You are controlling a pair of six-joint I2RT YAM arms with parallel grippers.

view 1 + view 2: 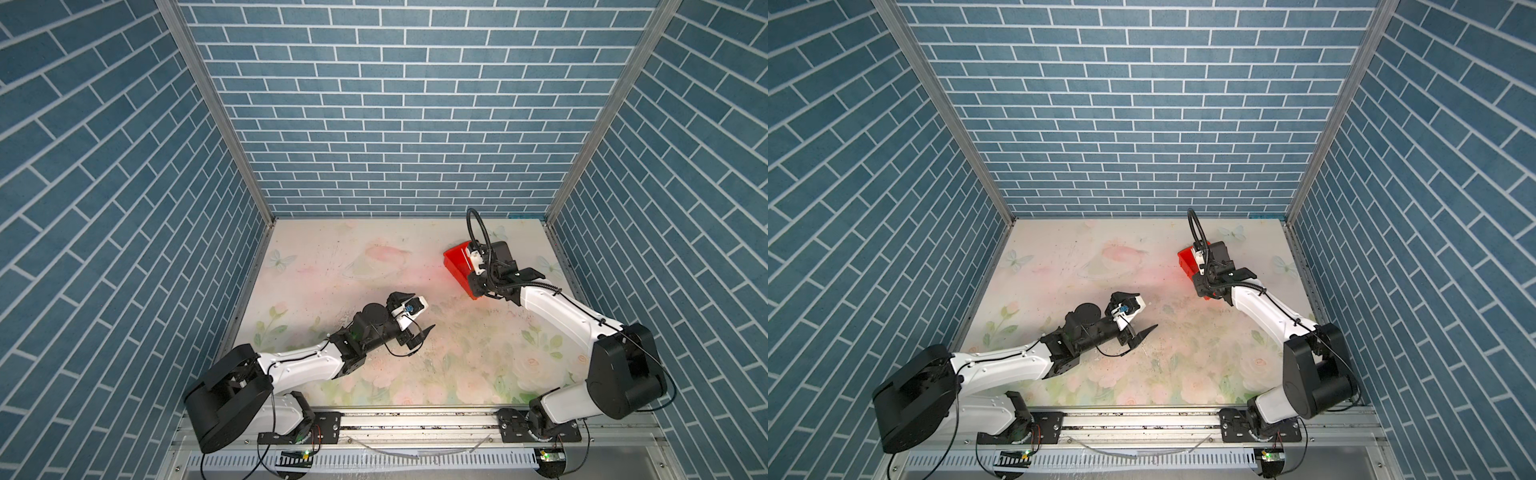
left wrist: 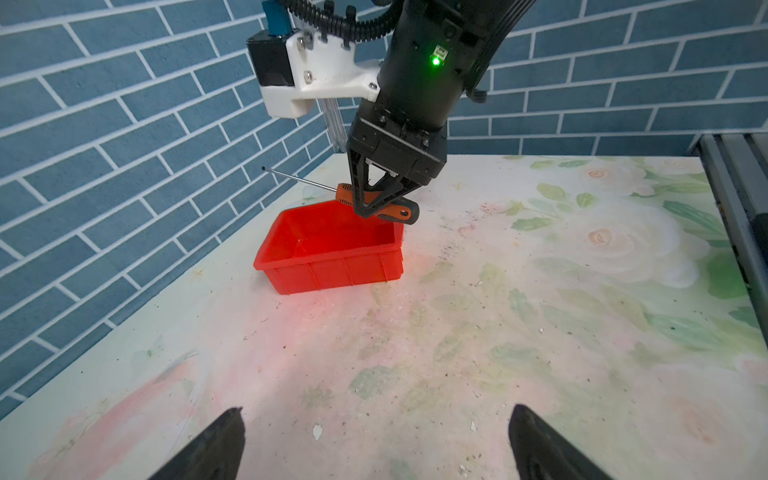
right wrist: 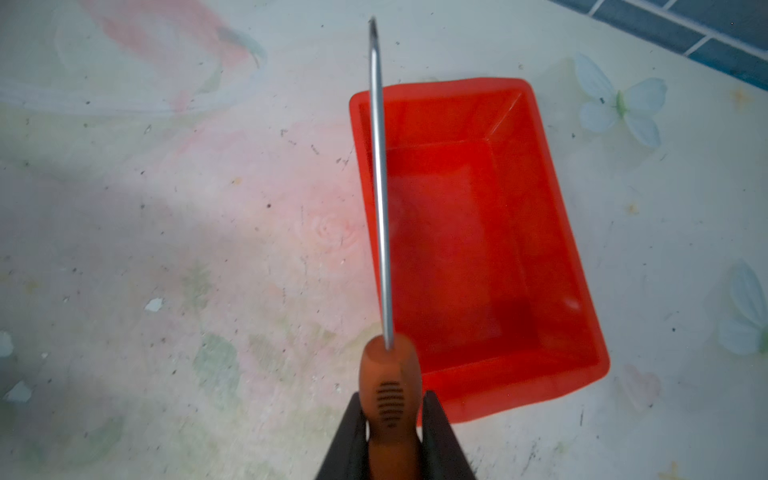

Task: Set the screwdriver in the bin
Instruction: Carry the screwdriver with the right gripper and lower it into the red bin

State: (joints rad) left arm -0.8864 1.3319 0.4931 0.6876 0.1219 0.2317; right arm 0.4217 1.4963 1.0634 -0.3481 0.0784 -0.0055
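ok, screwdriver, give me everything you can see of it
The screwdriver has an orange, plastic-looking handle with black ribbed grip patches and a black butt end with a hole, plus a thin bare-metal shaft. The right hand is shut on the handle; nothing else appears to touch it. It hangs nearly level, tip slightly raised, above the red bin, shaft running along one long wall and poking past the bin's end.

You have a floral-printed tabletop (image 1: 457,353), speckled with dirt, enclosed on three sides by blue brick-patterned walls (image 1: 395,124).
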